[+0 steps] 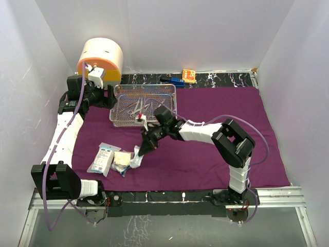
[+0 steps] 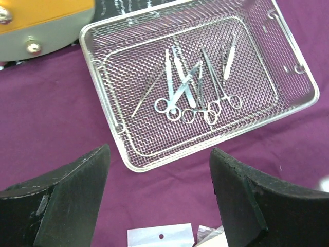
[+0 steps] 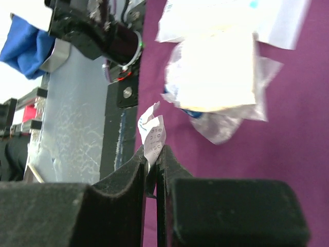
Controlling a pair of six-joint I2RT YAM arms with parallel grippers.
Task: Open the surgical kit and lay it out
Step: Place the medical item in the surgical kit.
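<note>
Two pincers doing pretty different jobs right now. The purple cloth wrap (image 1: 205, 154) is already spread flat over the worktop (image 1: 216, 80), so everything from the kit has a clean base to sit on. The wire-mesh tray (image 2: 128, 67) sits toward the back left of the cloth, just in front of the cream-and-orange drum (image 1: 100, 56). The steel instruments (image 2: 190, 87) are all bunched up in the middle of it, ring handles together, so I'd say none of those have been laid out yet.

Nearer the front left of the cloth there's a flat white packet (image 1: 102, 158) with the gauze (image 1: 122, 159) right beside it, touching or close to it. That looks like the corner where the soft stuff is being collected, well apart from the metal.

Right pincer (image 3: 154, 154): jaws pinched nearly together on a scrap of white printed wrapper (image 3: 153, 135), which sticks up out of the tips. It's low over the cloth, just beside the gauze pile, so my guess is it's adding to or sorting that pile.

Left pincer (image 2: 159, 154): spread wide with nothing between the pads. It hangs just off the tray's left rim, which is about where you'd want it before reaching in for an instrument.
</note>
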